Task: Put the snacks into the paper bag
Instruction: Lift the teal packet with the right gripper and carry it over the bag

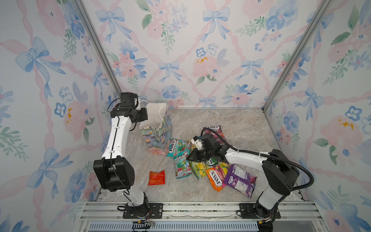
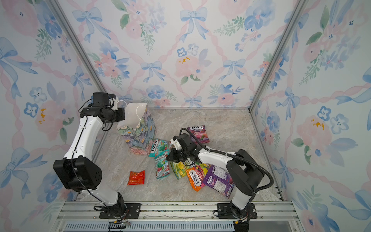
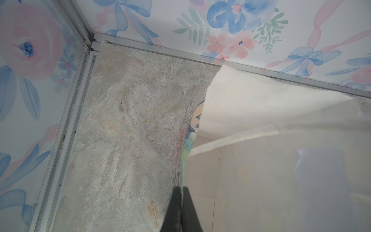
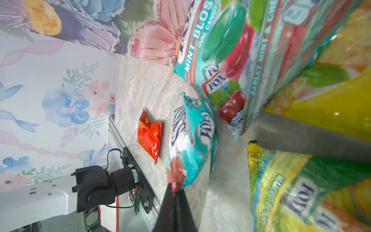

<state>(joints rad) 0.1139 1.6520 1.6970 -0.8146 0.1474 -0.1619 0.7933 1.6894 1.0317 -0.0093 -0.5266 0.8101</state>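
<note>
Packets lie scattered on the table's [image 1: 200, 192] near side: a red-orange packet [image 1: 156, 177] alone, and a purple packet [image 1: 240, 179] and an orange packet [image 1: 215, 178] overlapping. Just beyond, the right gripper [image 4: 175, 192] has its jaws pinched together on the corner seal of a teal FOX'S packet [image 4: 192, 140], which touches a second teal packet [image 1: 176, 145]. Farthest off, the left gripper [image 3: 181, 190] is clamped on the rim of the upright paper bag [image 1: 158, 136]. So slight a bite on glossy film may slip at lifting. The neighbouring packet could drag along, and a dangling packet might snag the bag's rim and tip it.
</note>
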